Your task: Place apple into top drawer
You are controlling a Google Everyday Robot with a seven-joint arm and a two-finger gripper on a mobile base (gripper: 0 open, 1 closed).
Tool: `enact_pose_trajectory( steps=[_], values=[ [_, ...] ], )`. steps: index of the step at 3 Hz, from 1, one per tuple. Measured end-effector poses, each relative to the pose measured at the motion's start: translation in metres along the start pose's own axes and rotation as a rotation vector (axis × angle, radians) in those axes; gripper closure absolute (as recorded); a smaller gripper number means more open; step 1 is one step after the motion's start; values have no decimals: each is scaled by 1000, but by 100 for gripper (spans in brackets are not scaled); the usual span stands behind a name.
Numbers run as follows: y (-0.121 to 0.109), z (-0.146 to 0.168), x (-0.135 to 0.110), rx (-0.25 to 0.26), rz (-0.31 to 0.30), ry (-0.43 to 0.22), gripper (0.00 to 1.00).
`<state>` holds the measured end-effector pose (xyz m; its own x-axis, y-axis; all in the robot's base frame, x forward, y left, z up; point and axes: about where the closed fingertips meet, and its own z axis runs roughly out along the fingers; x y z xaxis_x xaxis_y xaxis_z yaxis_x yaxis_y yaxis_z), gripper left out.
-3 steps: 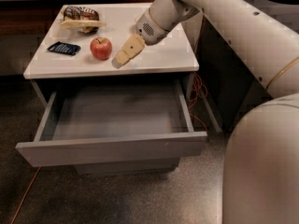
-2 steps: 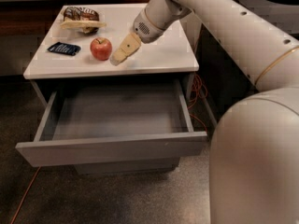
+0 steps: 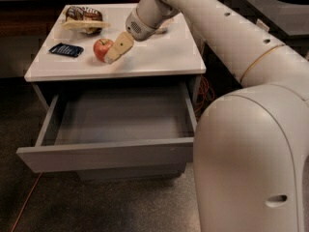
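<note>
We see an arm [image 3: 217, 28] of smooth cream shells, thick and rounded, with a row of small dark holes along its upper link and a thin tan band at one joint. The big near shell [image 3: 251, 153] bears one oval slot. The wrist [image 3: 136, 27] is grey with a dotted patch. The tan gripper [image 3: 115, 51] sits just beside the apple [image 3: 100, 48].

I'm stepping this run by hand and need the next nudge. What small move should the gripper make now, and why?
Probably ease the gripper closer around the apple to grasp it. The apple sits on the white cabinet top, the gripper is right beside it, low over the top, and the top drawer stands open below, so only the pickup seems missing.
</note>
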<state>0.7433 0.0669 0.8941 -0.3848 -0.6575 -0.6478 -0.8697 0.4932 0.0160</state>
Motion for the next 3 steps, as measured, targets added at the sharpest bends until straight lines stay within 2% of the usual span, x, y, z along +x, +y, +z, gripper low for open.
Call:
enact_pose_trajectory(
  steps=[1, 3],
  values=[
    [-11, 15, -13, 24, -10, -32, 0],
    [-30, 48, -33, 31, -4, -82, 0]
  ],
)
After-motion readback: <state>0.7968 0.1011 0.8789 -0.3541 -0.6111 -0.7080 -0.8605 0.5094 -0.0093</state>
